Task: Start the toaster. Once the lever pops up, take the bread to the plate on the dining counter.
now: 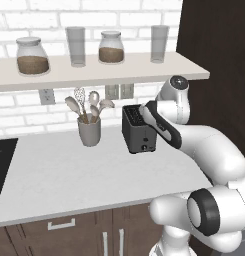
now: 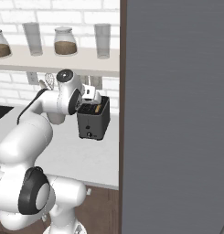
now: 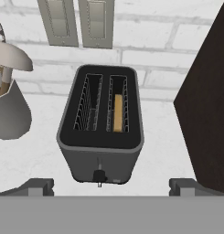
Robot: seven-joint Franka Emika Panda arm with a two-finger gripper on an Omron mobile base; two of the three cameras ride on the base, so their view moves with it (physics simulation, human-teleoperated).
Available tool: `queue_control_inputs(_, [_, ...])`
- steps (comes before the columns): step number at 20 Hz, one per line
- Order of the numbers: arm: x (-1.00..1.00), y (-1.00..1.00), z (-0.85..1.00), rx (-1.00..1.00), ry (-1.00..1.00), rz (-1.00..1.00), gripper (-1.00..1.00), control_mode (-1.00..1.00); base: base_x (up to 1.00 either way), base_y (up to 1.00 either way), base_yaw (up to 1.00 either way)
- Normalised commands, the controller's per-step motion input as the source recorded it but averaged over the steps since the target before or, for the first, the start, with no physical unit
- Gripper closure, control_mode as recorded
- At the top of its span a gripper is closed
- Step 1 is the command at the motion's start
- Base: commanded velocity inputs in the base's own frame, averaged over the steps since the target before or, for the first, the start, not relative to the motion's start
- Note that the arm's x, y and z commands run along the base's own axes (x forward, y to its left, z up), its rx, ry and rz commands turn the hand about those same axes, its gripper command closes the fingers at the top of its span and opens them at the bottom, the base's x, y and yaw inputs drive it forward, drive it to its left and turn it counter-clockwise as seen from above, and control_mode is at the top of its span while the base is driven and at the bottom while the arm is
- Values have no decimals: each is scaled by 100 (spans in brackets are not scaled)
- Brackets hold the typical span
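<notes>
The dark boxy toaster (image 3: 102, 137) stands on the wall counter (image 1: 69, 175) against the brick wall, with a small knob (image 3: 99, 176) low on its front. A tan slice of bread (image 3: 118, 113) sits deep in its right slot; the left slot is empty. My gripper (image 3: 111, 187) hovers above and in front of the toaster, open, its fingertips (image 3: 38, 186) wide apart with nothing between them. From the right base, the hand (image 2: 89, 93) hangs just over the toaster (image 2: 93, 119). The forearm partly covers the toaster (image 1: 138, 129) from the left base. The plate and the dining counter are out of view.
A grey utensil crock (image 1: 89, 131) stands left of the toaster. A shelf (image 1: 94, 72) with jars and glasses runs overhead. A dark cabinet side (image 3: 209, 114) rises close on the toaster's right. A black cooktop (image 1: 1, 165) lies far left.
</notes>
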Motion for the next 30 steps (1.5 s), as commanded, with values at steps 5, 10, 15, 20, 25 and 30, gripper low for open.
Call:
queue_control_inputs(5, [0,0,0,0,0,0,-100,-100,0,0,0])
queue_control_inputs(10, [0,0,0,0,0,0,-100,-100,0,0,0])
queue_control_inputs(15, [0,0,0,0,0,0,-100,-100,0,0,0])
queue_control_inputs(20, [0,0,0,0,0,0,-100,-100,0,0,0])
queue_control_inputs(25, [0,0,0,0,0,0,-100,-100,0,0,0])
queue_control_inputs(30, [0,0,0,0,0,0,-100,-100,0,0,0])
